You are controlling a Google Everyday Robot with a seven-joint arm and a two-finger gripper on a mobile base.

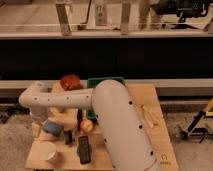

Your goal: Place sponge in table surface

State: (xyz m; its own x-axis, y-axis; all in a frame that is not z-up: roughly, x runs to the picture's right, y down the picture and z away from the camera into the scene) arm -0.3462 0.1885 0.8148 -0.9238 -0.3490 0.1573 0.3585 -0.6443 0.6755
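The table surface [157, 142] is a light-brown wooden top that holds several items. A blue-grey rectangular block [52, 127], which looks like the sponge, lies on its left part. My white arm reaches from the lower middle out to the left and bends down at the table's left edge. My gripper [36, 121] hangs there, low over the table and just left of the blue-grey block. I cannot tell whether it touches the block.
A green tray [106, 81] and a red-brown bowl [71, 82] stand at the back. An apple [87, 125], a small dark item [69, 136], a black object [84, 149] and a white cup [50, 154] sit near the front left. A yellow item [148, 114] lies at the right.
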